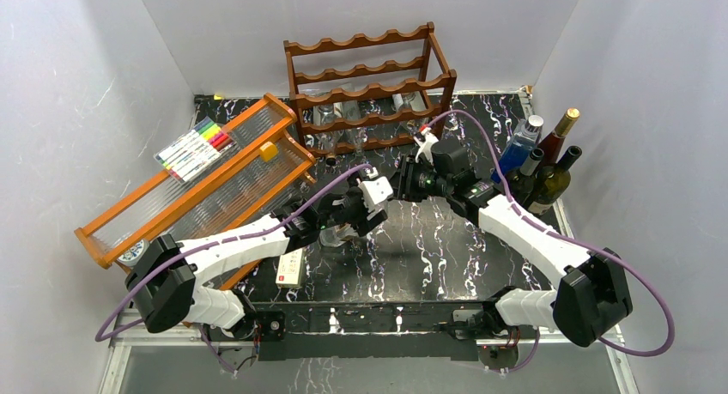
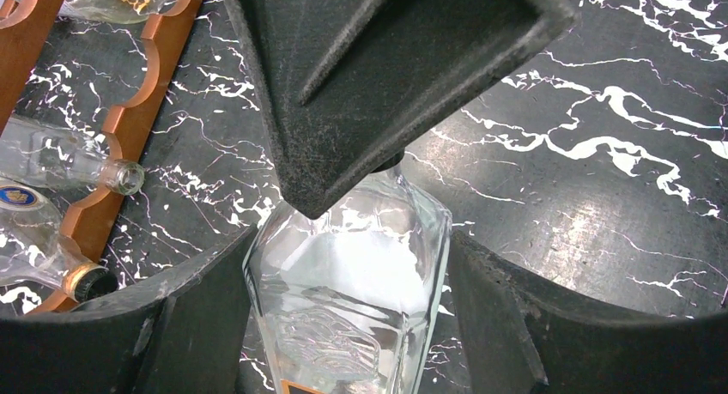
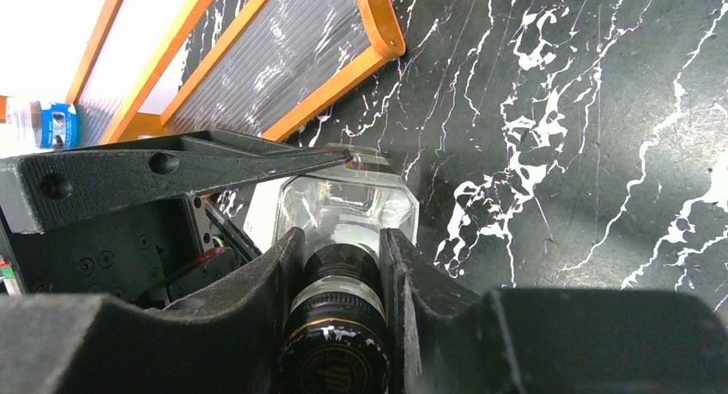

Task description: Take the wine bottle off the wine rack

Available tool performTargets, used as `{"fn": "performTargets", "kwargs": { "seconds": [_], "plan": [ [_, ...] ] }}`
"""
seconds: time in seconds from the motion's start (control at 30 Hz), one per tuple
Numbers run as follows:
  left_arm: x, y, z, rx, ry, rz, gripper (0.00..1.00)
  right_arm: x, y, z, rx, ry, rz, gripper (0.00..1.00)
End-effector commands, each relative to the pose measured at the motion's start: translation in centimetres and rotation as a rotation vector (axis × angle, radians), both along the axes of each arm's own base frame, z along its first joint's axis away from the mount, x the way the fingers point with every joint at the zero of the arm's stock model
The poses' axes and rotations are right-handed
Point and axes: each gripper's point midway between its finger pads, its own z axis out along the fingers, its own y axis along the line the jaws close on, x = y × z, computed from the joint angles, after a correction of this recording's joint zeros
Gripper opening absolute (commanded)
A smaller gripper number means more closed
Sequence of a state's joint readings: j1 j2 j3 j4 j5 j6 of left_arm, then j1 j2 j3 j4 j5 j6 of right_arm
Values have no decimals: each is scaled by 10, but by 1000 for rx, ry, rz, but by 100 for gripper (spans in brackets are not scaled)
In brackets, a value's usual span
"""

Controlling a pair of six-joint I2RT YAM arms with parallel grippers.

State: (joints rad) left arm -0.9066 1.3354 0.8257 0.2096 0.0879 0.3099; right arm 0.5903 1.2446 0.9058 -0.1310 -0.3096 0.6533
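Closest to my right wrist camera are the right gripper (image 3: 341, 248) fingers (image 3: 257, 312), pressed against either side of the bottle (image 3: 348, 201) neck just behind its black cap (image 3: 335, 360). That grip looks tight, with no gap on either side.

From the left wrist camera, the left gripper (image 2: 348, 257) has its jaws clamped across the bottle's clear, square body, one finger (image 2: 193, 325) against each flat side. The right gripper's dark housing fills the top of that view, just above the bottle's shoulder.

From above, I see both grippers meeting over the middle of the table (image 1: 412, 248), with the bottle between them, lying roughly level, neck toward the right arm. It is out of the rack (image 1: 369, 92) and sits in front of it, apart from its rails. I cannot tell whether the glass touches the table.

Other clear bottles (image 1: 330, 115) lie in the rack's lower tiers. An orange tray (image 3: 335, 81) sits to the left, with markers (image 1: 196, 147) on it. Dark bottles (image 1: 541, 158) stand at the right edge.
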Motion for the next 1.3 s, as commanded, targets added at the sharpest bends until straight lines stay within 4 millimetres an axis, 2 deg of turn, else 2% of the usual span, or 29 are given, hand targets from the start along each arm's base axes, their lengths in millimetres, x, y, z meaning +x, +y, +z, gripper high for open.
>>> {"fn": "performTargets", "kwargs": {
  "seconds": [0.0, 0.07, 0.1, 0.3, 0.53, 0.67, 0.77, 0.93, 1.03, 1.27],
  "plan": [
    [7, -11, 53, -122, -97, -6, 54, 20, -8, 39, -16, -155, -56, 2],
    [9, -10, 54, -128, -102, 8, 94, 23, -18, 47, -64, -189, -84, 0],
    [8, -10, 54, -129, -101, 8, 98, 26, -22, 53, -85, -215, -96, 0],
    [12, -5, 59, -129, -127, 36, 98, 42, -60, 90, -236, -363, -226, 0],
    [15, 1, 66, -129, -156, 61, 98, 56, -124, 119, -494, -450, -435, 0],
    [13, 1, 69, -137, -157, 55, 98, 61, -147, 121, -600, -443, -502, 0],
    [13, 1, 70, -138, -157, 54, 98, 68, -157, 118, -635, -437, -532, 0],
    [13, 1, 70, -138, -157, 54, 98, 87, -170, 111, -628, -424, -551, 0],
    [14, 1, 67, -129, -157, 55, 98, 99, -185, 108, -644, -398, -580, 0],
    [13, 0, 68, -129, -158, 50, 98, 120, -205, 116, -637, -417, -612, 0]
  ]
}}
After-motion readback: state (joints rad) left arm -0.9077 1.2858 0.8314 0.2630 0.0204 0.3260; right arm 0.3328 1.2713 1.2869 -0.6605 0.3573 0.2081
